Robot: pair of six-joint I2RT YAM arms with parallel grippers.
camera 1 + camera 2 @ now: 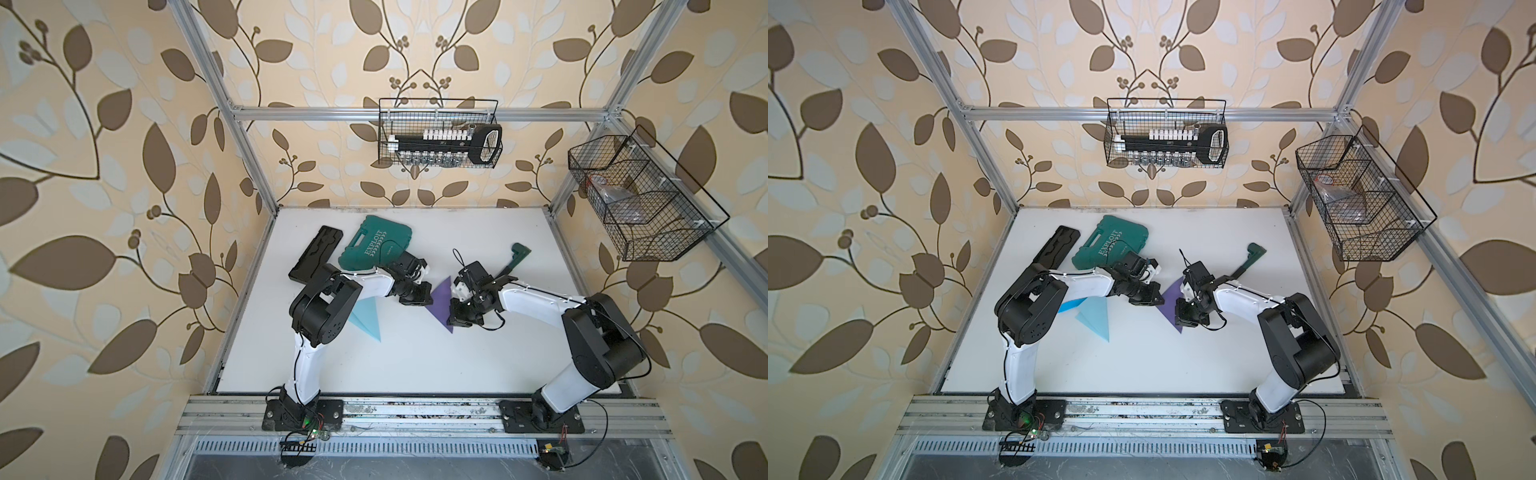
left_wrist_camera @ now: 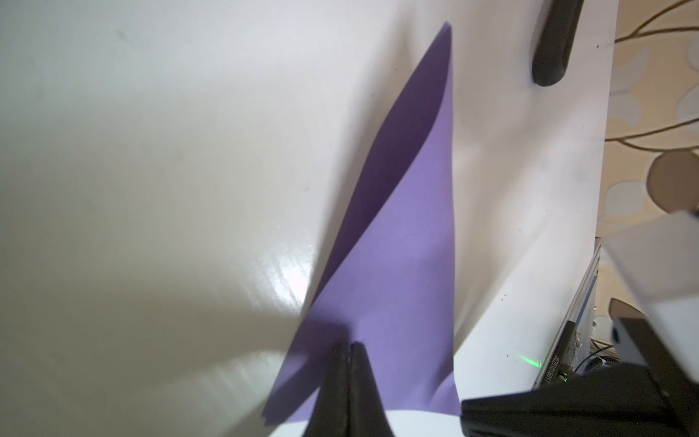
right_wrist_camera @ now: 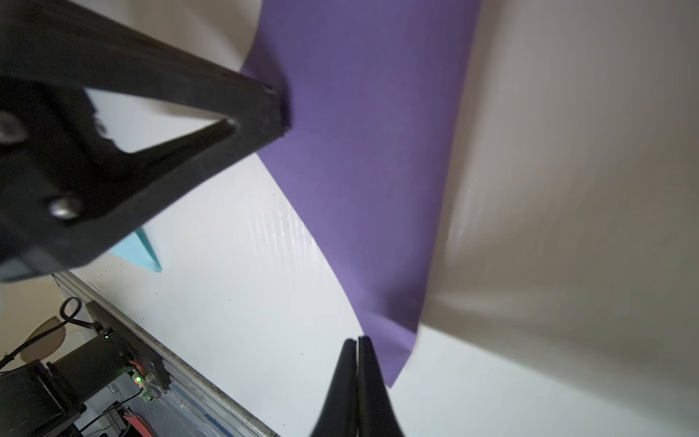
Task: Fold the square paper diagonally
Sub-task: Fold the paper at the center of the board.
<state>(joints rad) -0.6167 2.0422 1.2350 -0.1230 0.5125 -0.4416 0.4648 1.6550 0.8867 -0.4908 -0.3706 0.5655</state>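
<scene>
purple paper (image 1: 441, 305) lies near the middle of the white bench (image 1: 415, 365), between the two arms, already doubled into a triangle. in both top views its long straight edge faces the right arm and its opposite corner points at the left arm. in the left wrist view the paper (image 2: 408, 265) is not pressed flat: the upper layer bows up off the lower one along one short side, leaving a dark gap.

left fingers (image 2: 336, 386) are closed tight, tip against tip, with nothing between them, and their tips rest on the paper near the corner that points at the left arm. right fingers (image 3: 344, 386) are likewise closed on nothing; their tips sit right at the paper's edge (image 3: 370, 170) close to its near corner, and i cannot tell whether they touch it.

light blue paper (image 1: 368, 320), also a triangle, lies beside the purple one and is partly hidden under the left arm. farther back, a green tool case (image 1: 376, 245) lies just beside a black tray (image 1: 313, 257), and a green-handled tool (image 1: 518, 254) lies behind the right arm. a wire basket (image 1: 384, 137) hangs on the back wall.
</scene>
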